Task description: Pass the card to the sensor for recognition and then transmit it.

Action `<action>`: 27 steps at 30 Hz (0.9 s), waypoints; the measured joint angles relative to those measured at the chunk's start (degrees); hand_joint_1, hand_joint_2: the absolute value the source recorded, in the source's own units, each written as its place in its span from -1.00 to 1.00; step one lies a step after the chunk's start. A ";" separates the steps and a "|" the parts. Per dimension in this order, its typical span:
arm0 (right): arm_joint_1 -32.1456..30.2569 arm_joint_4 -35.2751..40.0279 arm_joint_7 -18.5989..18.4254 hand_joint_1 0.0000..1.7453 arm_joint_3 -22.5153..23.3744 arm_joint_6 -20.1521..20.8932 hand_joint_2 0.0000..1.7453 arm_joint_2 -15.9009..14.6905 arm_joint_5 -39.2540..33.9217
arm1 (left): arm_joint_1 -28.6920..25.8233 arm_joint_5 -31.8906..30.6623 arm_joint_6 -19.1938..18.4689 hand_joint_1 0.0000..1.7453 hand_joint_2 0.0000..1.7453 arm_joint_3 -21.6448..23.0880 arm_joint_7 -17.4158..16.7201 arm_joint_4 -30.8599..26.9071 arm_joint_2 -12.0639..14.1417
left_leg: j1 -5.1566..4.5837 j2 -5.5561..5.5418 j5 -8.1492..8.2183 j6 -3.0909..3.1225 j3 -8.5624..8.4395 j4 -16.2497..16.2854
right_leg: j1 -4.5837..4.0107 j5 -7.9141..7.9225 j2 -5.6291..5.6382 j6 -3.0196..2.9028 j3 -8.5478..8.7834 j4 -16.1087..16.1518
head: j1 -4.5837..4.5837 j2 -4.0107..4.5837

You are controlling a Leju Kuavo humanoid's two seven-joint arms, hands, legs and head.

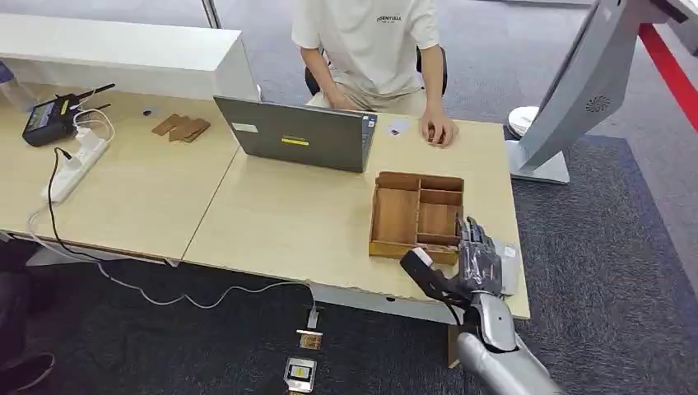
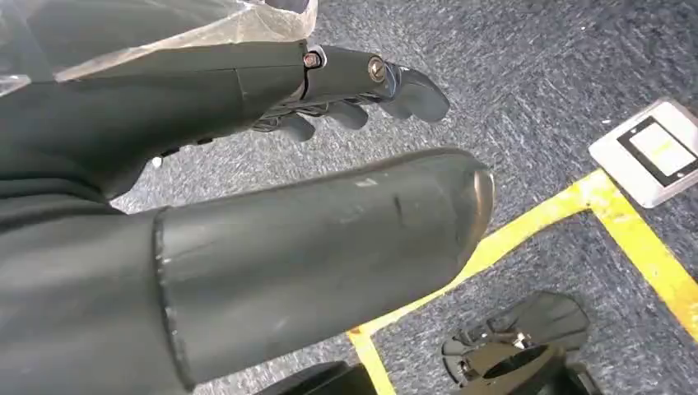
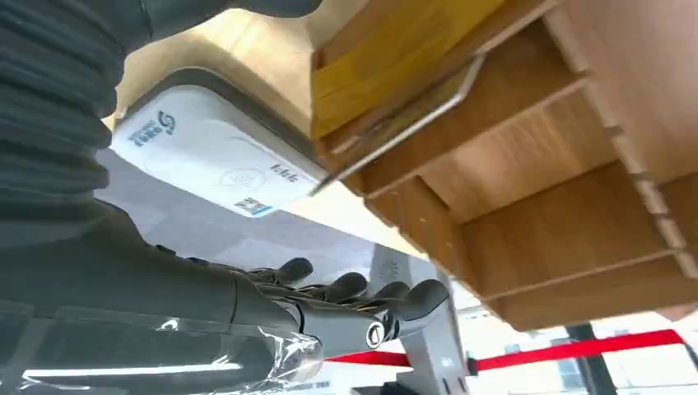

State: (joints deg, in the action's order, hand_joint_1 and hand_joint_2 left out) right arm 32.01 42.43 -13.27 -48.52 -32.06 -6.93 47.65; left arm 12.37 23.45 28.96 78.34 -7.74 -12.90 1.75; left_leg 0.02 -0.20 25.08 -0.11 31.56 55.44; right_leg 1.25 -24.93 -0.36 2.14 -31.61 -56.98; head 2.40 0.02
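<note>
There is one wooden tray (image 1: 416, 216) with several compartments, lying in the lower right of the head view on the pale table (image 1: 288, 222). One white sensor (image 1: 510, 267) lies just right of the tray at the table's edge. One thin grey card (image 3: 403, 123) shows in the right wrist view, leaning tilted inside the tray compartment next to the yellow-taped wall. One grey laptop (image 1: 300, 136) stands at upper centre, with one person (image 1: 370, 49) seated behind it. At upper left lie one white power strip (image 1: 74, 164) and one black device (image 1: 49, 119). Two small devices (image 1: 300, 374) lie on the dark floor at bottom centre.

The right hand (image 1: 477, 262) rises from the bottom edge on its silver arm, fingers (image 3: 411, 296) pointing up and loosely spread, holding nothing, at the tray's lower right corner between tray and sensor. The card is apart from it. The left hand (image 2: 272, 239) hangs over the carpet, thumb stretched out, fingers slightly bent and apart, empty.
</note>
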 joint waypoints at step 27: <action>-0.15 4.50 -1.12 -1.00 -0.20 3.52 1.00 1.16 1.00 | 0.40 -0.66 -0.68 -1.00 -1.00 0.00 0.17 0.00 -0.15 | 0.00 0.01 0.00 0.00 0.00 0.00 | 0.00 0.00 0.00 0.00 -0.01 0.00 | 0.00 0.00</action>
State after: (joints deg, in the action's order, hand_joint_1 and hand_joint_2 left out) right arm 31.86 46.93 -14.38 -48.72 -28.55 -5.77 48.65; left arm 12.77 22.80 28.28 78.34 -7.56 -12.90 1.60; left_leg 0.02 -0.19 25.08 -0.11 31.56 55.44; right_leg 1.25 -24.93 -0.36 2.14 -31.62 -56.98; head 2.40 0.02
